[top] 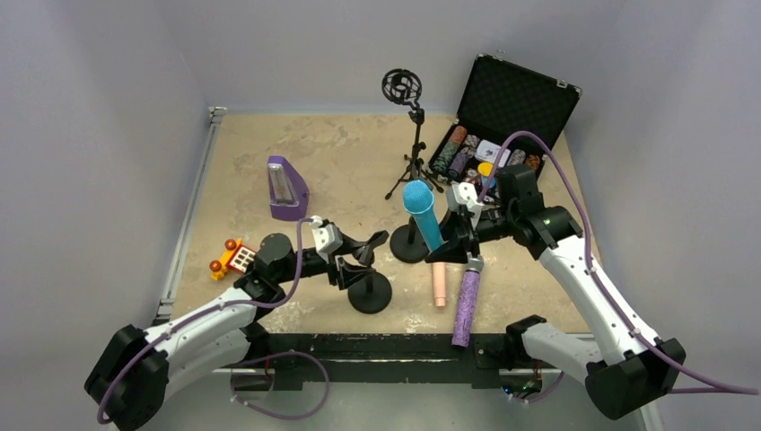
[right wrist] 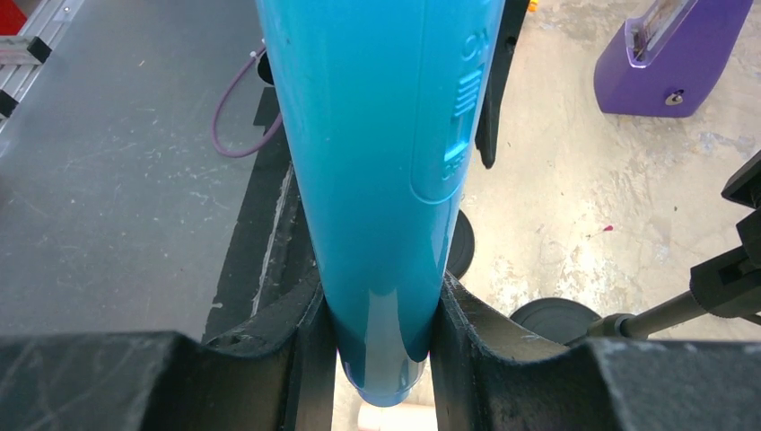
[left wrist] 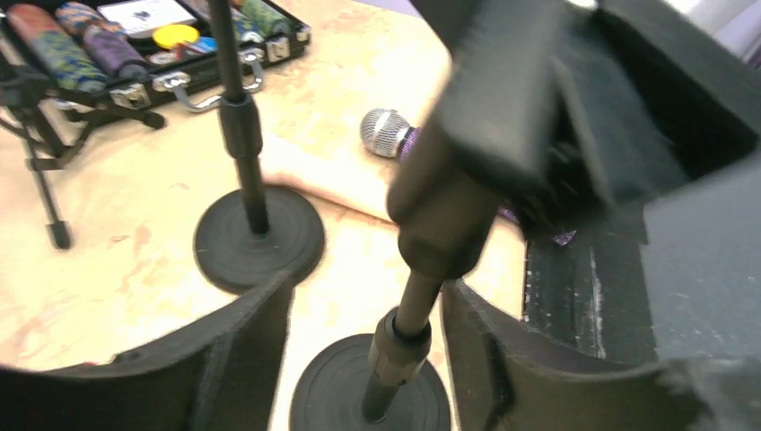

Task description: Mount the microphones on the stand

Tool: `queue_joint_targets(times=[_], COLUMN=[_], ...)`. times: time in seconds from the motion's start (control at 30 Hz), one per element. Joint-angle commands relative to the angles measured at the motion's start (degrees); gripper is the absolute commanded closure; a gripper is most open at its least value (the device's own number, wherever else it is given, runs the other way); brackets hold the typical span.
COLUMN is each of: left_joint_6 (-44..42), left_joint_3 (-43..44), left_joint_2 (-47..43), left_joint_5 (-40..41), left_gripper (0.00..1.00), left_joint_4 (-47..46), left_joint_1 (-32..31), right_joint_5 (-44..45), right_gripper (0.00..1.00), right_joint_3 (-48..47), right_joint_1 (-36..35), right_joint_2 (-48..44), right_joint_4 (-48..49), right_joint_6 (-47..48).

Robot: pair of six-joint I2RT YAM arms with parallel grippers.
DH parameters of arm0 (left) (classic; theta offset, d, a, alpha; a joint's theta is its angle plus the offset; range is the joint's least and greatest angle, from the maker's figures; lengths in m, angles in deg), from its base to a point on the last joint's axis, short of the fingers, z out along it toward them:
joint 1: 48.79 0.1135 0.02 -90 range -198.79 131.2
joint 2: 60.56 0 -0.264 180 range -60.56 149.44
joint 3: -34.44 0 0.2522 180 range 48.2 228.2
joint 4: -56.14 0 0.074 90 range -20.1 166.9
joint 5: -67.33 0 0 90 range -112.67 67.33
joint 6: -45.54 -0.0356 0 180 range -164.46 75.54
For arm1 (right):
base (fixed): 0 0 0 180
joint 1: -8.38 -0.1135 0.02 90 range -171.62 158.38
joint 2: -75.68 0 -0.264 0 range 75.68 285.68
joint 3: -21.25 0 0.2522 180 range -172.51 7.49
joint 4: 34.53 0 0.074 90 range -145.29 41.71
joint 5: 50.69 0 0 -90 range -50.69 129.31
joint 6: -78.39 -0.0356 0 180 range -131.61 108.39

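My right gripper [top: 456,241] [right wrist: 381,350] is shut on the lower end of the turquoise microphone [top: 422,214] [right wrist: 386,162] and holds it tilted above a black round-base stand [top: 411,244]. The peach-pink microphone [top: 439,284] [left wrist: 323,175] lies on the table. The glittery purple microphone [top: 465,310] lies beside it, its grey mesh head [left wrist: 384,132] towards the stands. My left gripper [top: 357,259] [left wrist: 368,359] is open, its jaws on either side of the pole [left wrist: 415,301] of a second round-base stand [top: 370,293], close to the right finger.
A tripod stand with a shock mount [top: 408,135] stands at the back. An open black case of chips [top: 502,126] [left wrist: 135,54] is at the back right. A purple metronome [top: 287,189] [right wrist: 660,54] and a small toy [top: 233,259] are on the left.
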Motion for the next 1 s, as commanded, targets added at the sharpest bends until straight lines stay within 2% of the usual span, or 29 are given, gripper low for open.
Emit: queue_joint_targets(times=[0.0,0.03,0.1,0.27,0.33,0.43,0.53,0.63,0.73,0.97], left_joint_6=[-0.22,-0.08,0.08,1.32,0.23,-3.75,-10.11,-14.11,-12.29,-2.81], left_joint_3=[-1.13,-0.93,-0.41,4.91,9.1,15.04,19.67,21.22,22.11,18.84], left_joint_2=[-7.69,-9.57,-13.12,-19.99,-21.93,-25.15,-28.8,-31.51,-32.05,-32.64], left_joint_5=[7.33,8.22,9.57,12.9,13.53,13.89,12.99,11.99,10.51,7.12], left_gripper=[0.27,0.21,0.15,0.14,0.13,0.12,0.1,0.06,0.01,0.01], left_joint_4=[4.15,6.65,11.89,30.07,41.34,54.44,62.37,64.68,63.6,49.74], left_joint_1=[-0.07,-0.12,-0.29,-0.72,-0.79,-0.81,-0.73,-0.69,-0.68,-0.73], right_joint_5=[-0.29,-0.21,-0.04,0.38,0.5,0.5,0.41,0.35,0.87,5.16], right_gripper=[1.0,1.0,1.0,1.0,1.0,1.0,1.0,1.0,1.0,1.0], right_joint_3=[-0.04,-0.06,-0.04,-0.08,-0.27,-0.69,-1.19,-1.59,-1.01,0.73], right_joint_1=[-0.69,-0.81,-0.99,-1.35,-1.5,-1.55,-1.63,-1.78,-2.35,-5.94], right_joint_2=[-0.03,-0.01,-0.04,0.2,0.36,0.76,1.41,1.79,1.8,2.58], right_joint_4=[3.08,2.95,2.7,2.45,2.13,1.84,1.69,1.58,2.65,8.93], right_joint_6=[0.14,0.37,0.85,1.97,2.64,3.2,3.57,3.92,3.32,-0.72])
